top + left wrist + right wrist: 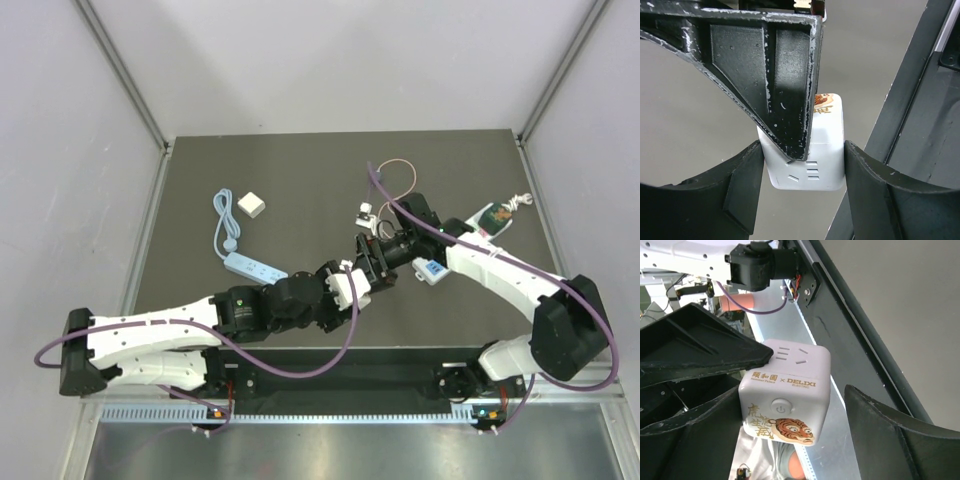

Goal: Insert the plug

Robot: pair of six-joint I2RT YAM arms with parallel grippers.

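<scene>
Now, left end effector clamps white adapter, right end effector parted

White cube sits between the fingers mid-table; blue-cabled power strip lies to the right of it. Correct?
Not quite. The blue-cabled power strip lies to the left of the white cube, as the top external view shows. The cube does sit between the fingers mid-table.

Plug lies behind cube socket, power strip left of both.

white adapter (tiger print), pink plug cable
</scene>
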